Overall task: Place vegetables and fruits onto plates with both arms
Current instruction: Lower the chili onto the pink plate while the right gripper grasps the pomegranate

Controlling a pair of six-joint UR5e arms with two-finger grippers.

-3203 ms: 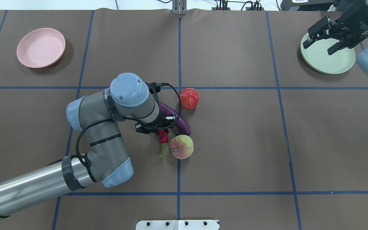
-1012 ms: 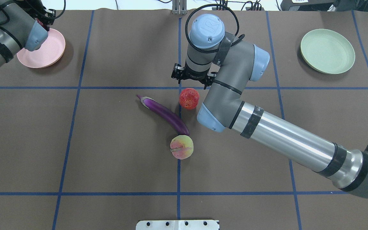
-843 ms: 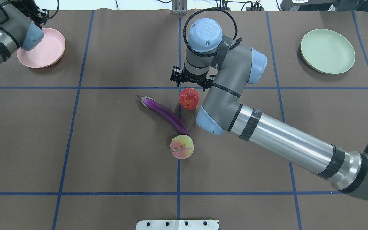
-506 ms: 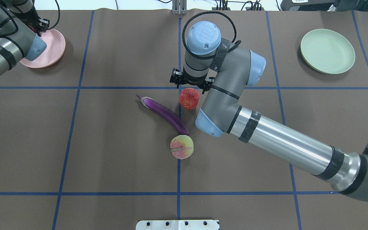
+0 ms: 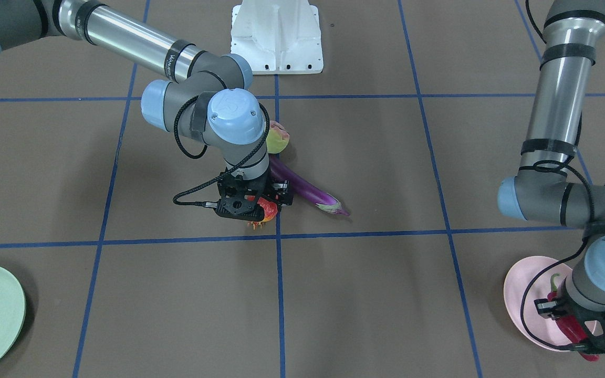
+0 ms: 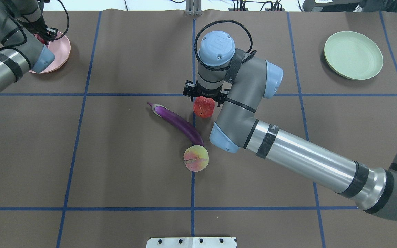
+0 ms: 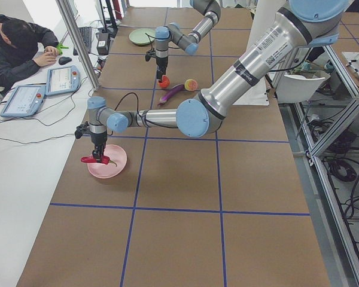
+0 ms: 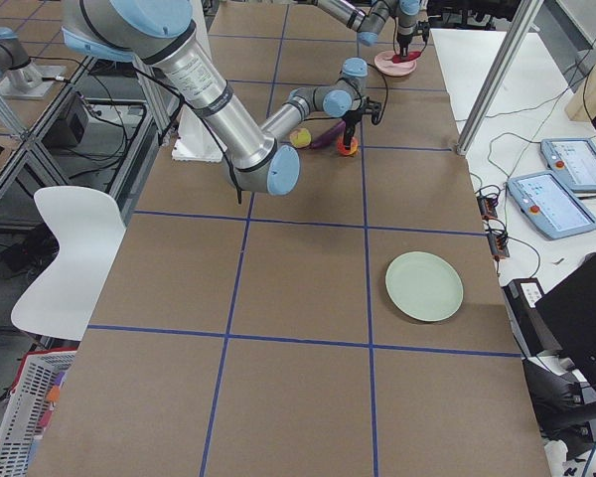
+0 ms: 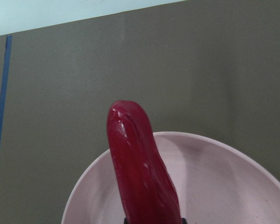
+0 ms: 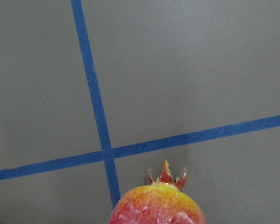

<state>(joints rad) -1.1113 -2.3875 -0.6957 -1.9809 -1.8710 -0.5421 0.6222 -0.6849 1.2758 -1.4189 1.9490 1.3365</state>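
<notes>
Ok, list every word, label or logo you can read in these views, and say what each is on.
"WA...": white print on the black band round the grey-and-silver right arm; the rest is too blurred to read.
Embossed logo on that arm's round light-blue joint cap: letters unclear.
Screens of the two blue-framed tablets: too small to read.
A black band on the left arm carries white print too.

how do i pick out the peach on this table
Find the brown table and the produce cluster at its centre. By the rounded end of the purple eggplant, on the robot's side, lies the peach: round, yellow-green with a pink blush, unlike the speckled pomegranate.
</notes>
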